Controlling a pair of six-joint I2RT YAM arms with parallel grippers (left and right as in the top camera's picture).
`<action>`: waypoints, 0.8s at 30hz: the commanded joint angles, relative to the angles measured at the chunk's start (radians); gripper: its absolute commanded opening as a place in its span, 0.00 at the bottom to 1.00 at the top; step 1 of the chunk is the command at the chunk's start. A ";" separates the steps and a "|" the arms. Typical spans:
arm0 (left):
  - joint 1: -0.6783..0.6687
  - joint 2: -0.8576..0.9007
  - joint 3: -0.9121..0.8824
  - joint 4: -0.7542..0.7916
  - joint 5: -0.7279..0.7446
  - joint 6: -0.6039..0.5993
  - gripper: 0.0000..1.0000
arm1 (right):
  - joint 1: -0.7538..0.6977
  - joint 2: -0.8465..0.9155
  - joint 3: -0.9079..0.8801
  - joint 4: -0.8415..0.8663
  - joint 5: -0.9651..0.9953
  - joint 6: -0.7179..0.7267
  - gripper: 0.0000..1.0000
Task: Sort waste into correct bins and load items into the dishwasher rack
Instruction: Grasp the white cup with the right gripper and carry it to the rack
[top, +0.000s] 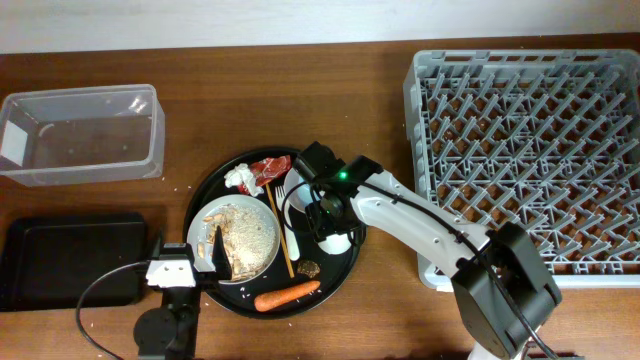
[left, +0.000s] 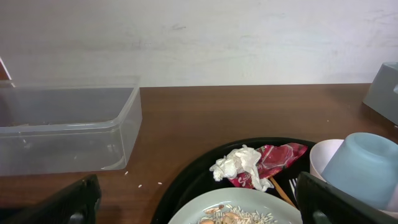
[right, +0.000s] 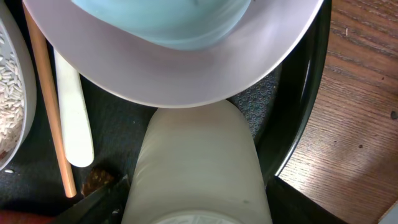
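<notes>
Beside the white cup (right: 199, 168) sit the bowl (right: 186, 81), fork (right: 71, 121) and wooden stick (right: 48, 106).

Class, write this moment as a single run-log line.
right gripper: over white cup on round black tray, grip unclear | left gripper: open, beside plate

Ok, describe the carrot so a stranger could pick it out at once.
Find the round black tray in the table's middle, left of the big grey rack. At its edge nearest the robot, just below the white plate, lies the carrot. It is the only long orange thing there; the neighbouring lump is small and dark brown.
</notes>
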 joint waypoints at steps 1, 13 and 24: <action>-0.005 -0.005 -0.005 0.000 -0.007 0.015 0.99 | 0.007 0.007 0.013 -0.002 0.000 0.013 0.68; -0.005 -0.005 -0.005 0.000 -0.007 0.015 0.99 | 0.005 -0.208 0.126 -0.121 -0.008 0.008 0.65; -0.005 -0.005 -0.005 0.000 -0.007 0.015 0.99 | -0.794 -0.412 0.145 -0.177 0.000 -0.131 0.66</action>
